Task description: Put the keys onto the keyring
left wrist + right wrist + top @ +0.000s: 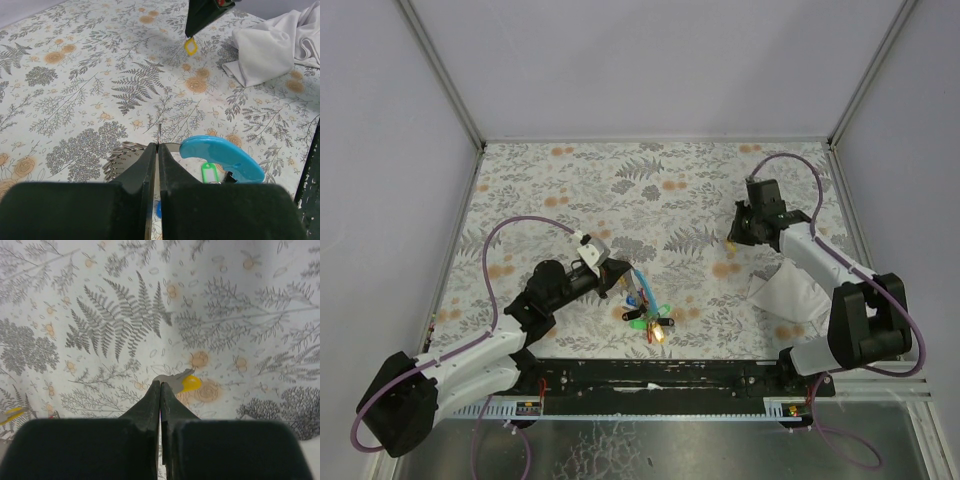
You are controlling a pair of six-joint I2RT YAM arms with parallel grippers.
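Yellow-headed key [190, 383] sits pinched in the right fingers [150, 401] — left fingers [144, 167] closed on the keyring [127, 146].

Grey fern, orange flower print on bench [570, 190]; yellow-headed key [191, 383]; blue strap [222, 159], green key head [210, 172] beside strap; white cloth [265, 50].

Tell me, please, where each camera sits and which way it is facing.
Top external: above and behind the bases, looking down on the table; both arms show, left gripper at the keys.
Left wrist: on the left arm, facing across the table towards the right gripper; its own fingers shut on the keyring.
Right wrist: on the right arm, facing down at the table; its own fingers shut on the yellow-headed key.
Shared: both wrist views show that key.
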